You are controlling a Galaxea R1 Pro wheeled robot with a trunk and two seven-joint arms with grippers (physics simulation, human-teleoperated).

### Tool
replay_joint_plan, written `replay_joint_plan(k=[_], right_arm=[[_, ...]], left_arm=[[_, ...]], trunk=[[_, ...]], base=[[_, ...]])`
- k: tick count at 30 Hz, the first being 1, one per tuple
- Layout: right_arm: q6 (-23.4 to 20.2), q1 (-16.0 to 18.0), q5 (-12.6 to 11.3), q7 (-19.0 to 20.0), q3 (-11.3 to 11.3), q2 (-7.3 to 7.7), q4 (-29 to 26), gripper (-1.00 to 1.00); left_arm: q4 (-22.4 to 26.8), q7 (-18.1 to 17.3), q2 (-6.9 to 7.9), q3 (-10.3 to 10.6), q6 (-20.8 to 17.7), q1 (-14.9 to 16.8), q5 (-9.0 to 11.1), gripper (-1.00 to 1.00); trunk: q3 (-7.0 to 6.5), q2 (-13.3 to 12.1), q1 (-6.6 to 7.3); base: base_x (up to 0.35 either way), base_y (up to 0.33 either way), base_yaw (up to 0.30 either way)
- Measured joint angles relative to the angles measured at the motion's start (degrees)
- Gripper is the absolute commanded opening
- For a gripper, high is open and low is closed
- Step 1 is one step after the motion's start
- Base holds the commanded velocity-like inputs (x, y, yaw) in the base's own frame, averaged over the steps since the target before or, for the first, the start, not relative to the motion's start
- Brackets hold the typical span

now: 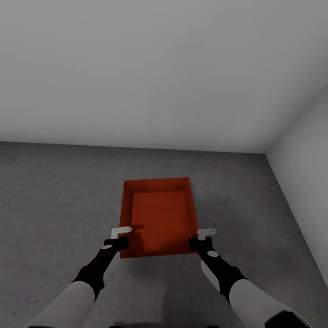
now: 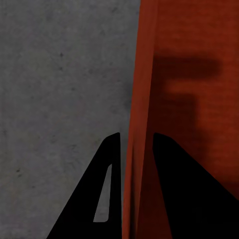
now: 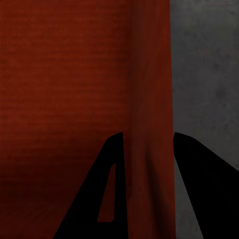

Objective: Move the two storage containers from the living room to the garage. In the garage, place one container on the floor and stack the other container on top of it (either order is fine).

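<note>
While on the floor (image 1: 54,191): bin (image 1: 157,218)
Left pincer (image 1: 119,237): squeezes the bin's left wall
Right pincer (image 1: 203,237): squeezes its right wall

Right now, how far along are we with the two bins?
One orange bin is in the garage over the grey concrete floor, gripped by the left gripper and right gripper on opposite walls. Whether it is set down is unclear. Still left: release it and stack the second bin.

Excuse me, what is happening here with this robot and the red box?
The robot holds one orange-red storage container with both arms, over the grey concrete floor near a white wall. The left claw straddles its left wall and the right claw its right wall. The container is empty.
</note>
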State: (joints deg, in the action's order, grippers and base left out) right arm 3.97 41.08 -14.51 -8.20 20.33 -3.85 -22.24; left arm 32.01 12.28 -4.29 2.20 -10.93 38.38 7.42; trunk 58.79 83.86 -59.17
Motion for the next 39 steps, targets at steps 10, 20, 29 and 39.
replay_joint_plan(k=[10,20,29,39], right_arm=[[-0.07,-0.01,0.03,-0.02,0.00,0.00,-0.07,-1.00],[-0.01,-0.01,0.00,0.02,-0.02,0.00,0.03,-1.00],[-0.01,0.00,0.00,0.00,-0.02,-0.01,0.03,-1.00],[-0.01,0.00,0.03,0.01,-0.03,-0.01,0.04,-1.00]], left_arm=[[0.00,-0.02,0.00,-0.03,-0.01,0.00,0.00,-1.00],[0.02,0.03,0.00,0.05,-0.08,0.00,0.00,-1.00],[0.03,0.00,0.01,0.02,-0.08,0.00,-0.03,-1.00],[0.02,0.01,0.00,0.02,-0.07,0.00,-0.01,-1.00]], trunk=[[0.00,0.00,0.00],[0.61,0.00,0.00],[1.43,0.00,0.00],[2.40,1.19,-0.65]], base=[[0.000,0.000,0.000],[0.000,0.000,0.000],[0.000,0.000,0.000],[0.000,0.000,0.000]])
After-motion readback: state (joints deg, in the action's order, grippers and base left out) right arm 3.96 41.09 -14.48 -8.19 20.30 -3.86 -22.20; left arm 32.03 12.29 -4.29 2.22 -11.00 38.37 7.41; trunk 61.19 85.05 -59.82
